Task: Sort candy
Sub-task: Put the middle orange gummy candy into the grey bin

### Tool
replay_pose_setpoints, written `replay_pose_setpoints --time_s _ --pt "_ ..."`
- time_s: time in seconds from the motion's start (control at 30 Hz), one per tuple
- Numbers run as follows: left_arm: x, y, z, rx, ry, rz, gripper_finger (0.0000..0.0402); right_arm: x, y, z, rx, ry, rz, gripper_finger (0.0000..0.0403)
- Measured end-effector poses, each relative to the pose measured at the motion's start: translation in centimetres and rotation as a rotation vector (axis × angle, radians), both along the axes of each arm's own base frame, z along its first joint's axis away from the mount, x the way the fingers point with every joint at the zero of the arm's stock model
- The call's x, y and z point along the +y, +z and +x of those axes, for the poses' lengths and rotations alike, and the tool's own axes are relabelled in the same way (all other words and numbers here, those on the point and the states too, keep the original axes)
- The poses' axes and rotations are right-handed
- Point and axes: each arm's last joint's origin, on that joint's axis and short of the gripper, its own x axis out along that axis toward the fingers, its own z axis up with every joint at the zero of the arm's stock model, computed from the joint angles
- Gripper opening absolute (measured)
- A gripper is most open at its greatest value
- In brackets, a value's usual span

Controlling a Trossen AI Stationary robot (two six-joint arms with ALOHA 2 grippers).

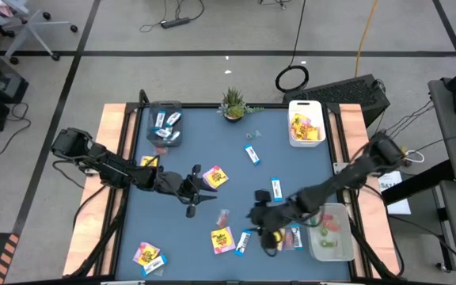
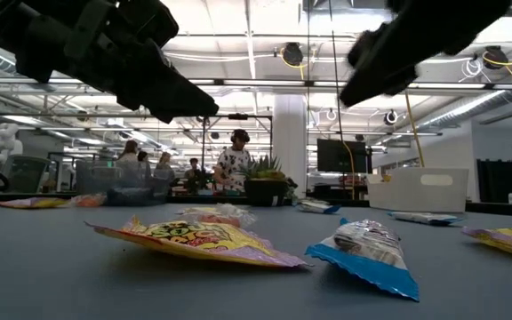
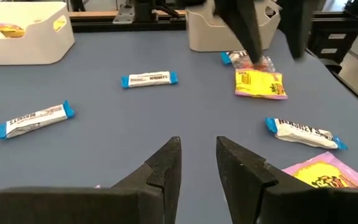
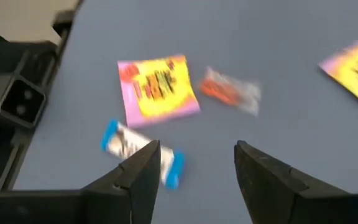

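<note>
The left gripper point(image 1: 199, 192) hangs over the middle of the blue tabletop point(image 1: 212, 127), its fingers point(image 3: 166, 168) a little apart and empty — a yellow packet point(image 1: 216, 176) lies just beside them, on their far side. The right gripper point(image 1: 266, 224) sits near the front right, fingers point(image 4: 143, 168) spread, holding nothing; a blue-and-white bar point(image 4: 140, 152) lies partly under one finger, a yellow packet point(image 4: 158, 88) and a small red sweet point(image 4: 230, 91) just ahead.

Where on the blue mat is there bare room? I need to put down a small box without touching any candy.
Free: the far middle, between the clear bin and white bin, near the small potted plant; also the mat's near middle edge. Crowded: around the right hand, with yellow packets and blue-and-white bars.
</note>
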Motion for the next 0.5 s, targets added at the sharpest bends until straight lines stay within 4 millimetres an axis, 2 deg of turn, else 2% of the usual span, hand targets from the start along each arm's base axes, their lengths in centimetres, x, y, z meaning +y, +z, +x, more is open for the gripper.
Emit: replay_pose_setpoints --time_s 0.1,0.27,0.5 --pt "0.0 0.0 0.0 0.001 0.0 0.0 0.0107 -0.4 -1.8 2.0 -0.028 0.03 0.042 0.0192" --pt "0.0 0.0 0.0 0.002 0.001 0.0 0.0107 -1.1 -4.3 4.0 -0.057 0.059 0.021 0.0192" --pt "0.0 -0.2 -0.1 0.018 0.003 -0.001 0.0107 -3.5 -6.4 6.3 -0.127 0.009 -0.046 0.0192"
